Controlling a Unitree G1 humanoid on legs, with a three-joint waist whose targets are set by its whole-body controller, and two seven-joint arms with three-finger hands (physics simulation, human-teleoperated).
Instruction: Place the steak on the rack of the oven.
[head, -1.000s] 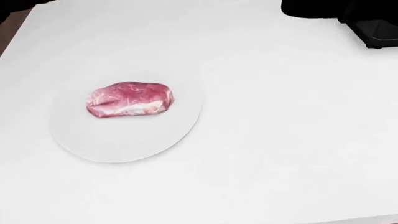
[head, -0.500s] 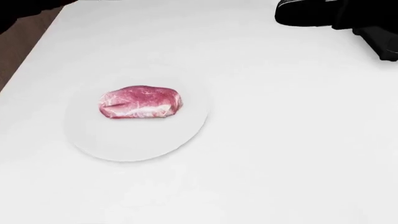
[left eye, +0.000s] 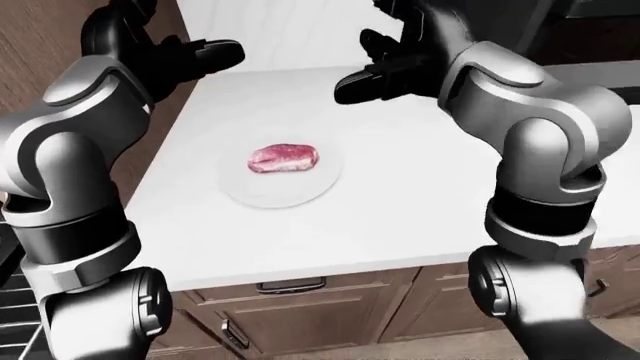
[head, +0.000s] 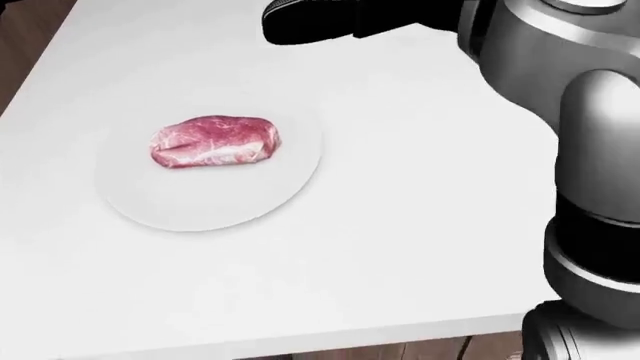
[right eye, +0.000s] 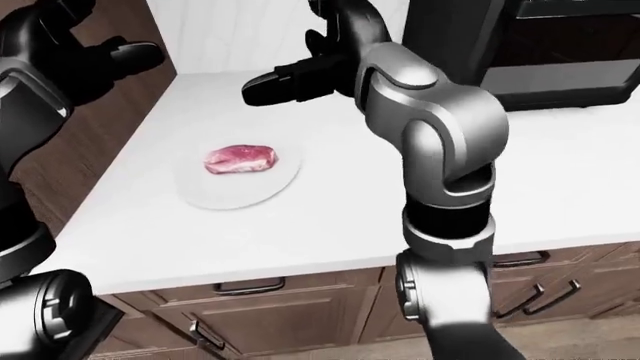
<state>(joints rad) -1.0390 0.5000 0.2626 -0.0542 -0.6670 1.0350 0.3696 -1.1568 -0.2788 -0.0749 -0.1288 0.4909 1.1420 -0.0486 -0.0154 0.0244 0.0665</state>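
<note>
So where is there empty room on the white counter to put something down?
Bare counter lies right of the plate holding the steak, and along the edge below it in the head view. It is crowded above the plate, where the right hand hovers.

The head view is looking steeply down, close over the white tabletop (head: 400, 225). Both eye views are sitting farther off, facing across it between the raised arms, the right-eye view also taking in the oven (right eye: 560, 52). All three are sharing the plate (head: 200, 206).

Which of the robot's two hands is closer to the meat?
The right hand. In the left-eye view it hangs over the white counter just above the steak and its plate, while the left hand sits off the counter's left edge.
</note>
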